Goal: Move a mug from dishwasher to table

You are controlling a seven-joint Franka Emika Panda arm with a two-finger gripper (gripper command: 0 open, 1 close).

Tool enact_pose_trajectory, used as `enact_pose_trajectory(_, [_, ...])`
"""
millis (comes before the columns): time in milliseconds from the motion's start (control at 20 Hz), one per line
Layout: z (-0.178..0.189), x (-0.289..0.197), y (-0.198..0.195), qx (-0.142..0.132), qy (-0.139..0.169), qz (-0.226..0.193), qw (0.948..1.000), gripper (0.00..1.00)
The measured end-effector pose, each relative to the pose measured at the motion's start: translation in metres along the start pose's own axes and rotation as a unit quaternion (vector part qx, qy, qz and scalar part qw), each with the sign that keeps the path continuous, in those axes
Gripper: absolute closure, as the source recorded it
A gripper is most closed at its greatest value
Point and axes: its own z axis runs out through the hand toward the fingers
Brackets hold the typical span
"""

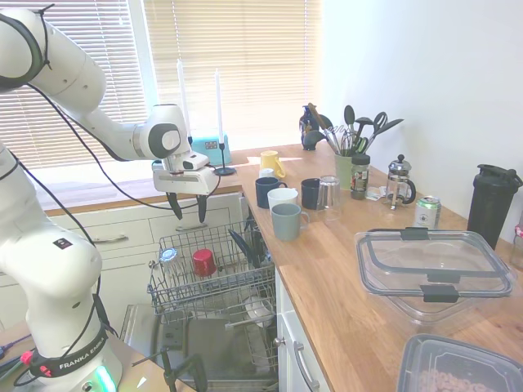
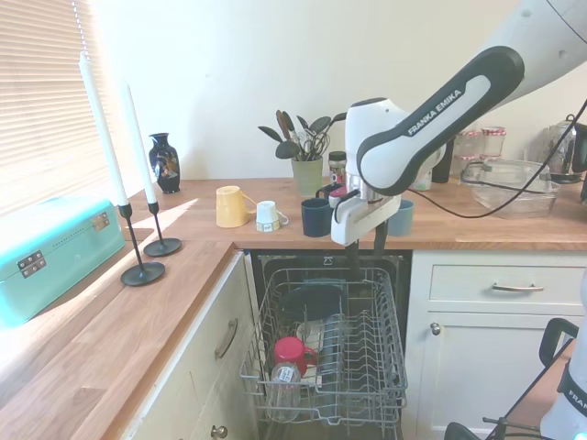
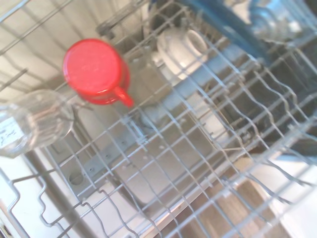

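My fingers (image 1: 187, 209) hang apart and empty above the dishwasher (image 1: 214, 282) rack. Below, the red mug (image 1: 203, 262) sits upside down in the rack beside a clear glass jar (image 1: 168, 265). Beyond, the wooden worktop (image 1: 343, 278) holds a grey-blue mug (image 1: 286, 220).

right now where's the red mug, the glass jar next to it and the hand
red mug (image 1: 203, 262), first exterior view, on its upturned base
glass jar (image 1: 168, 260), first exterior view, on its side
hand (image 1: 187, 210), first exterior view, midway between the fingertips

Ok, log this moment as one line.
stage: approach | hand: open, empty, above rack | red mug: upside down in rack, untouched | worktop: awaiting mug
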Motion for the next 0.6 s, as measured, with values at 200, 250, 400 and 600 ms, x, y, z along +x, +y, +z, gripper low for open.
enact_pose_trajectory(200, [0.023, -0.006, -0.028, -0.006, 0.003, -0.039, 0.9992, 0.00])
enact_pose_trajectory(250, [0.028, -0.006, -0.035, -0.008, 0.004, -0.048, 0.9988, 0.00])
enact_pose_trajectory(400, [0.048, -0.006, -0.053, -0.015, 0.001, -0.074, 0.9972, 0.00])
enact_pose_trajectory(600, [0.076, -0.005, -0.070, -0.026, -0.005, -0.104, 0.9942, 0.00])
